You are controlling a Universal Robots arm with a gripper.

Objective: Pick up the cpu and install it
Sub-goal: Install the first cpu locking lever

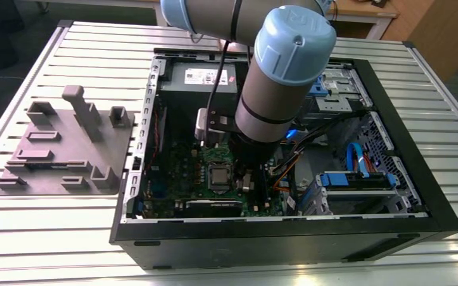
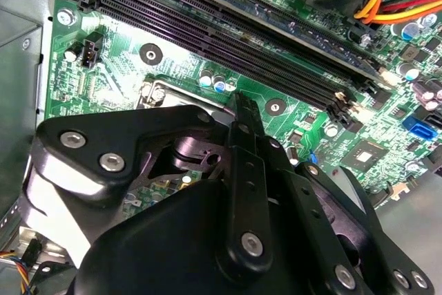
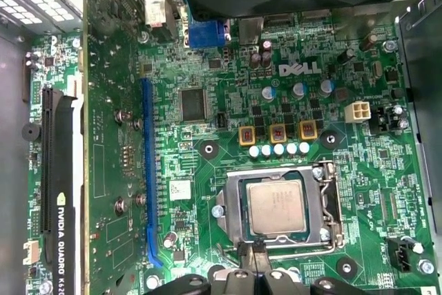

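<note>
Sitting on the slatted metal surface, the open computer case holds the green motherboard; the cpu lies flat in its metal-framed socket, and the hand, fingers pressed together on nothing, hovers just beside the socket's edge, apart from the chip

Exterior view: open case lies on the desk, with the holder tray on the desk at the case's 9 o'clock. Inside the case: power-supply box at 11 o'clock, motherboard at 8 o'clock, drive cage at 4 o'clock. The arm stands over the motherboard. First wrist view: cpu sits in the socket on the motherboard; the hand hangs at the socket's edge.
</note>
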